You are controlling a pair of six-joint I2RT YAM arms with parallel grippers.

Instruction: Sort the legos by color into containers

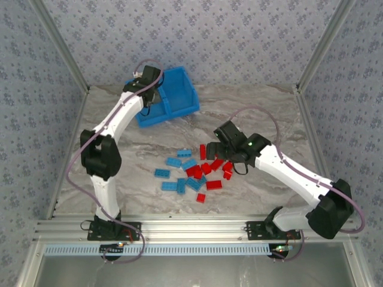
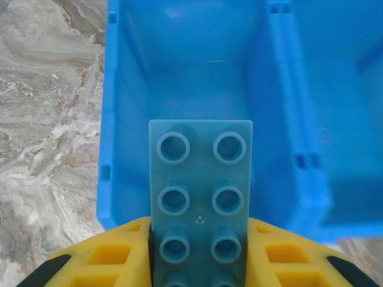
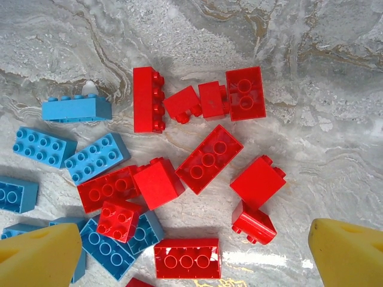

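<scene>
My left gripper (image 2: pixel 200 254) is shut on a light blue brick (image 2: pixel 200 191), held stud-side up over the left compartment (image 2: pixel 179 89) of the blue bin (image 1: pixel 176 95). The divider wall (image 2: pixel 287 89) runs to its right, and both compartments look bare where I can see them. In the top view the left gripper (image 1: pixel 149 95) hangs over the bin's far-left part. My right gripper (image 3: pixel 194 257) is open above the pile, its yellow fingertips (image 3: pixel 39 257) wide apart. A red brick (image 3: pixel 187 258) lies upside down between them. Red legos (image 1: pixel 209 170) and blue legos (image 1: pixel 176 176) are scattered mid-table.
The marble table (image 1: pixel 269 113) has free room to the right of the bin and behind the pile. Patterned walls and metal rails (image 1: pixel 66 72) close in the sides. An aluminium frame (image 1: pixel 191 227) runs along the near edge.
</scene>
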